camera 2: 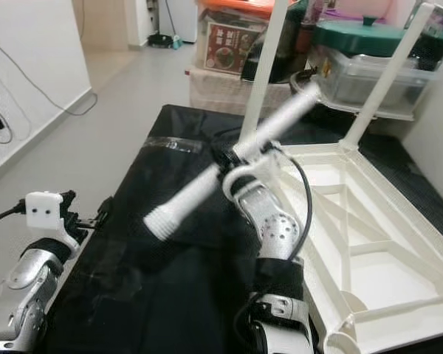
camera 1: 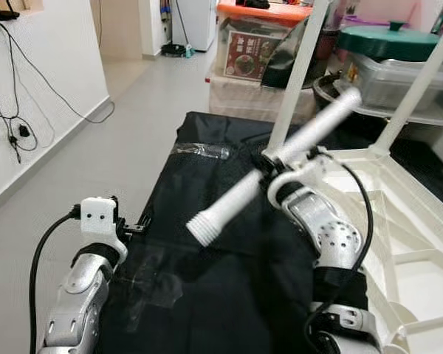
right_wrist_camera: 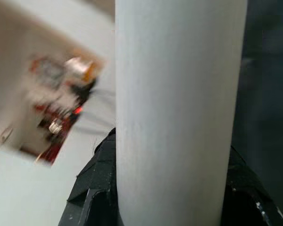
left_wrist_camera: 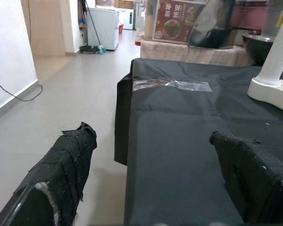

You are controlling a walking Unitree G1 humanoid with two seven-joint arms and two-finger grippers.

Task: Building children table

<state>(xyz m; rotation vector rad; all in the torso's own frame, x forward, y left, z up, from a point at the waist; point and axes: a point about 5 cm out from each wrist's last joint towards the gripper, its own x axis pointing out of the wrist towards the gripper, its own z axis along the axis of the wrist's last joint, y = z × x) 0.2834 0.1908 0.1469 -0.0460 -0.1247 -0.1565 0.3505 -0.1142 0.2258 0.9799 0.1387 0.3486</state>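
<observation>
Head views: right gripper [camera 1: 269, 171] clamps a loose white table leg [camera 1: 277, 162] mid-shaft, tilted above black-covered desk [camera 1: 207, 243]; upturned tabletop [camera 1: 399, 221] beside it.
L wrist: left gripper [left_wrist_camera: 151, 179] fingers spread wide, empty.
R wrist: leg between fingers.

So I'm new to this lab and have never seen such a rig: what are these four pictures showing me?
This is a humanoid robot with two silver arms, each ending in two black fingers. The two wide pictures come from its head cameras, looking down at a black-covered table. The other two come from cameras on its wrists. On the cover lies an upside-down white plastic children's table top, with two legs already standing up from it. The right gripper is shut on a loose white table leg, held tilted in the air; its wrist picture shows that leg close up. The left gripper is open and holds nothing, at the table's near left edge.
</observation>
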